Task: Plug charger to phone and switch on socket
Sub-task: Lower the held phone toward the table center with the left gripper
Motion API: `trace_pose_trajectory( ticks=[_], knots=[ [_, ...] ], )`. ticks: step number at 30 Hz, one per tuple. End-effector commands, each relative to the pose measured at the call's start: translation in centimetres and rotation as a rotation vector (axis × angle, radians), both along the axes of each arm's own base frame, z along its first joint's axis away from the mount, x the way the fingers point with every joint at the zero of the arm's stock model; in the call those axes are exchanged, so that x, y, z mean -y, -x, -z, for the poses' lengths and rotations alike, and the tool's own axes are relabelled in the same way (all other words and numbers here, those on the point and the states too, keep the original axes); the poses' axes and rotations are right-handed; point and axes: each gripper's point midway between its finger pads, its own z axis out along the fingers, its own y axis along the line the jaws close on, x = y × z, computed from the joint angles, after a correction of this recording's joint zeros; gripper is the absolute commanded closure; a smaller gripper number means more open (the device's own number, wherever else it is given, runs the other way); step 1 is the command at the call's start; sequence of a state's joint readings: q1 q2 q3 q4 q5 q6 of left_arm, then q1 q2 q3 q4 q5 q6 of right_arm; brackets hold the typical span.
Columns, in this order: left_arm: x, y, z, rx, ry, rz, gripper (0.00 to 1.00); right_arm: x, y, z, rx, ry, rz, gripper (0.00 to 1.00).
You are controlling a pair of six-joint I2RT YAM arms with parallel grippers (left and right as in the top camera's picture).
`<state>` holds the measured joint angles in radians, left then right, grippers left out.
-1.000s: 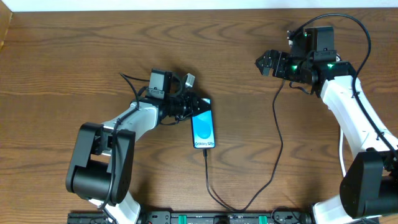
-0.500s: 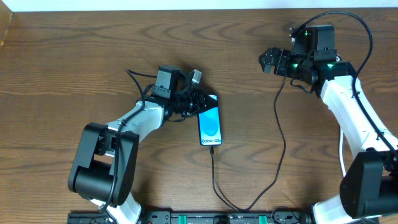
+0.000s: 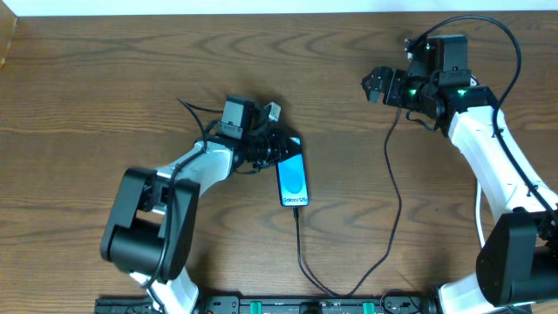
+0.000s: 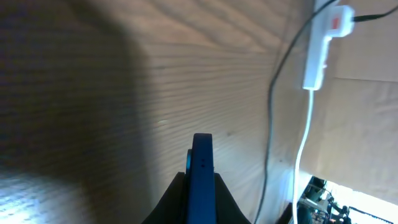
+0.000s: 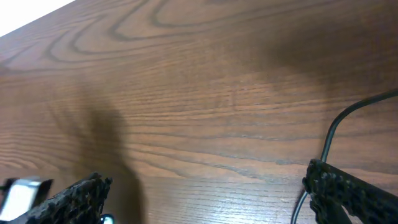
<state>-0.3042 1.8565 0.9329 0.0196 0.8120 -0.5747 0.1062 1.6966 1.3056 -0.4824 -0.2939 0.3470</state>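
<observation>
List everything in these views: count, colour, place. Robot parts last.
table: one, brown wood, under everything.
phone: one, light-blue screen with dark edges, centre of the table, its upper end in the left pincer.
charger: one, thin black cable, running from the phone's lower end, looping by the near edge, then up toward the right pincer.
socket: one, white with a red mark and a white cord, seen only at the top right of the left wrist view.
left pincer: one, black, shut on the phone.
right pincer: one, black, open, empty, upper right.
left arm, right arm: two, white and black.
</observation>
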Motion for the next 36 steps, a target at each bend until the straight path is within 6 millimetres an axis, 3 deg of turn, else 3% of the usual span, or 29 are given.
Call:
trace_pose_trajectory(
  ticks=[1,15,36],
  knots=[
    [0.5,0.0,0.8,-0.011,-0.001,0.023,0.93,-0.2,0.0,-0.3,0.015,0.014,-0.013,0.01],
    [0.7,0.8,2.4,-0.023,-0.078,0.034,0.93,-0.2,-0.1,-0.4,0.019,0.014,-0.013,0.01],
    [1.1,1.1,2.6,-0.015,-0.099,0.043,0.92,-0.2,0.1,-0.3,0.013,0.013,-0.014,0.01]
  ],
)
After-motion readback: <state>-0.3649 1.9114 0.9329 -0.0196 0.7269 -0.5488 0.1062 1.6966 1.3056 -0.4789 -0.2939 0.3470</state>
